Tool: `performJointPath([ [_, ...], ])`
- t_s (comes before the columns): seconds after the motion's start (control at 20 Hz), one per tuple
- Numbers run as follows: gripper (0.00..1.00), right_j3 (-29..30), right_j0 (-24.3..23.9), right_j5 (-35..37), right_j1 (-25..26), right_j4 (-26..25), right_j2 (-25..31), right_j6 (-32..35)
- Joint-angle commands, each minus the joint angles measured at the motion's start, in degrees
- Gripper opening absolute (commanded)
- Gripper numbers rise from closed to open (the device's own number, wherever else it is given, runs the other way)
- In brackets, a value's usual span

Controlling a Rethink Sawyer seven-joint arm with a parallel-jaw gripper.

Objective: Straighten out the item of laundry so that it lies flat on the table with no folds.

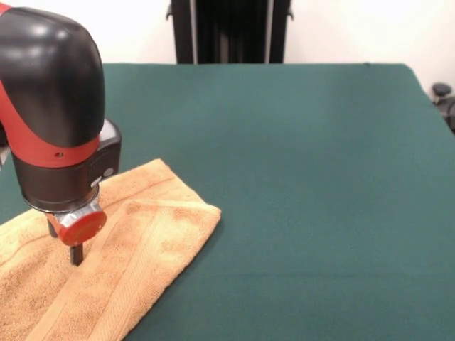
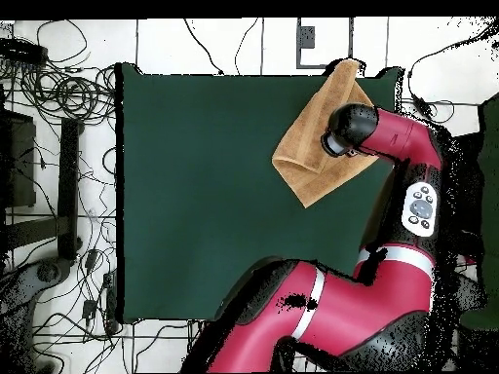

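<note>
Cables (image 2: 68,93): you see them tangled on the white tiled floor (image 2: 195,44) beside one short edge of the table.
Black stand (image 1: 229,30): it rises just behind the table's far edge in your front view.

One golden-tan towel (image 1: 135,249) lies on one dark green counter (image 1: 320,177). One red and black robot arm (image 2: 390,136) reaches over it, ending in one pincer (image 1: 75,254) with one round red disc (image 1: 82,226) beside it. In the overhead view the same single towel (image 2: 312,146), single counter (image 2: 195,195) and single arm appear, with many black cables (image 2: 58,88) around the counter, too tangled to count.
</note>
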Motion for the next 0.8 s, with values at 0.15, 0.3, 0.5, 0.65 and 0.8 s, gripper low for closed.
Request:
performJointPath([
  [0.15,1.00,0.9,4.6,6.3,5.8,3.8,4.8,10.4],
  [0.3,1.00,-2.4,4.5,7.9,7.6,3.9,5.0,10.2],
  [0.5,1.00,-5.3,4.0,6.2,9.4,4.7,6.1,11.1],
  [0.65,1.00,-5.7,3.4,3.3,9.9,5.2,6.8,11.2],
  [0.8,1.00,-7.3,3.3,2.2,10.8,5.1,5.9,12.3],
])
